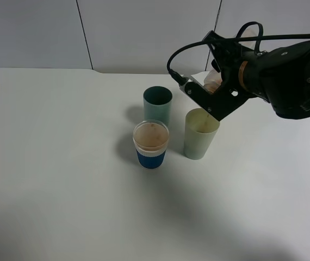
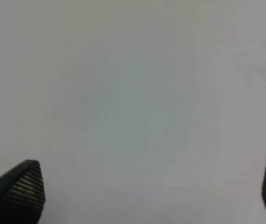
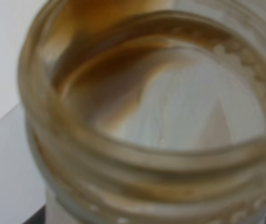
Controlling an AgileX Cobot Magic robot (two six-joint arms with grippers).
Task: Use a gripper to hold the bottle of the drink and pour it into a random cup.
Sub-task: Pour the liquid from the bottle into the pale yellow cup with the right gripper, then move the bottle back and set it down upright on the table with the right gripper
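My right gripper [image 1: 214, 93] is shut on the bottle [image 1: 214, 80] and holds it tilted, neck down, just above the rim of the pale yellow-green cup [image 1: 200, 136]. No thread of the drink [image 1: 206, 116] shows running from the neck into that cup. In the right wrist view the bottle's wide open neck [image 3: 137, 154] fills the frame, with brown drink [image 3: 100, 60] streaked inside. My left gripper [image 2: 151, 191] is open and empty over bare table; only its two fingertips [image 2: 23, 189] show.
A dark teal cup [image 1: 157, 104] stands behind and to the left of the pale cup. A clear cup with a blue sleeve [image 1: 150, 144], filled with brown liquid, stands to its left front. The white table [image 1: 62, 163] stretches left and front.
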